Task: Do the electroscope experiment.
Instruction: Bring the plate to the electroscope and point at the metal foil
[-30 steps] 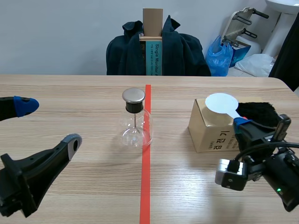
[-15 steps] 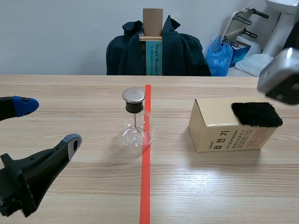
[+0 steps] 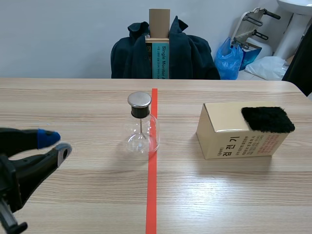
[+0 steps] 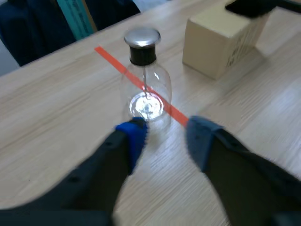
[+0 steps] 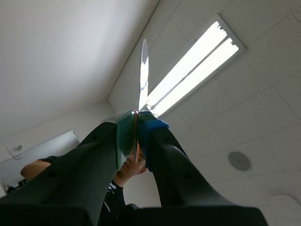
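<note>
Wooden table, clear steel-capped electroscope flask; left hand nearly closed, empty; right hand tight on thin disc.

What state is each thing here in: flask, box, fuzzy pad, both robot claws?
Glass flask: upright, capped, on the tape line.
Box: closed, on the table.
Black pad: resting on the box.
Left gripper: nearly closed, flask just ahead.
Right gripper: shut on thin disc, aimed at the ceiling.

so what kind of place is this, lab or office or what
Most likely an office or lab room: a wooden table carrying a glass electroscope flask, and fluorescent tube lights set in a tiled ceiling.
</note>
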`<action>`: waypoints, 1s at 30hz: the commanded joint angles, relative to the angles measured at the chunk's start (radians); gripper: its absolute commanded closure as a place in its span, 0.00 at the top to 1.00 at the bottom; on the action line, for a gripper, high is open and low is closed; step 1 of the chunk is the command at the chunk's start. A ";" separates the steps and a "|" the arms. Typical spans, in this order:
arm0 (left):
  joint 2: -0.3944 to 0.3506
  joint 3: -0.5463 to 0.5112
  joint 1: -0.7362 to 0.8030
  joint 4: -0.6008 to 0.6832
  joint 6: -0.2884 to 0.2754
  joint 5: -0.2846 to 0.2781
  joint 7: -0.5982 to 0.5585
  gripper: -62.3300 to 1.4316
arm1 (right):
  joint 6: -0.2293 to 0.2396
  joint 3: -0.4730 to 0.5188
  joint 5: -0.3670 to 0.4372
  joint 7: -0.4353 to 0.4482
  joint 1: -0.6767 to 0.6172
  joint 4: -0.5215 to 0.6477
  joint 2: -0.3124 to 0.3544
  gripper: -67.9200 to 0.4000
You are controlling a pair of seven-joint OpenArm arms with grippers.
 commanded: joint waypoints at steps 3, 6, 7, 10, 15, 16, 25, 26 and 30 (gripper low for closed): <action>-0.019 0.101 -0.169 -0.150 -0.001 -0.010 -0.032 0.05 | -0.058 0.003 0.003 -0.008 0.016 0.008 0.002 0.02; -0.011 0.201 -0.323 -0.303 -0.001 -0.010 -0.089 0.05 | -0.058 0.001 0.003 -0.008 0.016 0.008 0.001 0.02; -0.008 0.238 -0.375 -0.355 -0.001 -0.010 -0.110 0.05 | -0.058 0.001 0.003 -0.006 0.016 0.008 -0.002 0.02; 0.012 0.352 -0.523 -0.503 -0.001 -0.005 -0.165 0.07 | -0.058 0.001 0.004 0.010 0.016 0.008 -0.018 0.02; 0.072 0.496 -0.708 -0.710 0.000 -0.004 -0.209 0.07 | 0.011 -0.002 0.004 0.059 0.017 0.008 -0.048 0.02; 0.087 0.515 -0.734 -0.745 0.003 0.004 -0.219 0.07 | 0.031 -0.007 0.004 0.072 0.026 0.008 -0.054 0.02; 0.177 0.585 -0.842 -0.935 0.042 0.077 -0.307 0.07 | 0.304 -0.159 -0.002 0.172 0.159 -0.054 -0.159 0.02; 0.181 0.586 -0.845 -0.943 0.043 0.077 -0.310 0.07 | 0.315 -0.185 -0.005 0.189 0.172 -0.080 -0.170 0.02; 0.191 0.585 -0.847 -0.956 0.050 0.077 -0.324 0.07 | 0.316 -0.295 -0.074 0.254 0.227 -0.234 -0.230 0.02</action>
